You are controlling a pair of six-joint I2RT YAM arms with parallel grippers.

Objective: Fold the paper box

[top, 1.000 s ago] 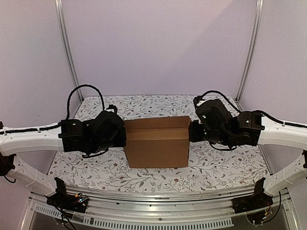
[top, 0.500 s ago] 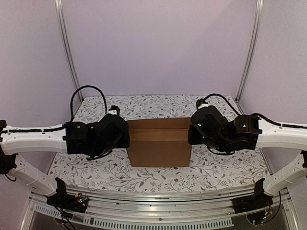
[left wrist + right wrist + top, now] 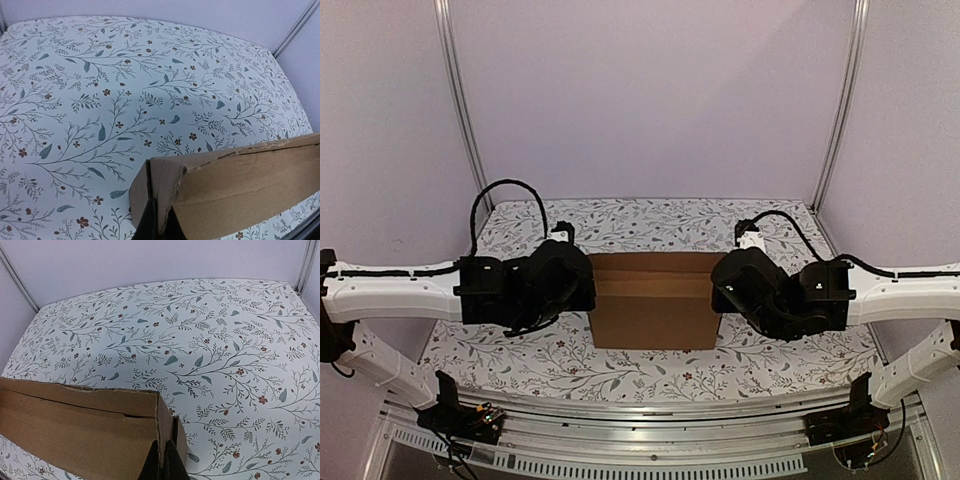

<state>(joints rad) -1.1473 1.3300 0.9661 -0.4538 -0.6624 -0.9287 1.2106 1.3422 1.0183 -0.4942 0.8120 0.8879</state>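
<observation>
The paper box (image 3: 653,300) is plain brown cardboard, held up between the two arms above the flowered table, its big panel facing the camera. My left gripper (image 3: 586,290) is shut on the box's left end wall; in the left wrist view its dark fingertips (image 3: 150,225) pinch the cardboard edge of the box (image 3: 240,190). My right gripper (image 3: 718,288) is shut on the right end wall; in the right wrist view its fingertips (image 3: 172,465) clamp the thin side panel of the box (image 3: 75,430). A loose side flap stands just outside each pinched wall.
The flowered tablecloth (image 3: 650,225) covers the table. Metal frame posts (image 3: 460,100) stand at the back corners, with lilac walls behind. An aluminium rail (image 3: 650,410) runs along the near edge by the arm bases.
Both grippers moved slightly with the box. The box has tilted, so its top face looks narrower and the front panel shorter.
</observation>
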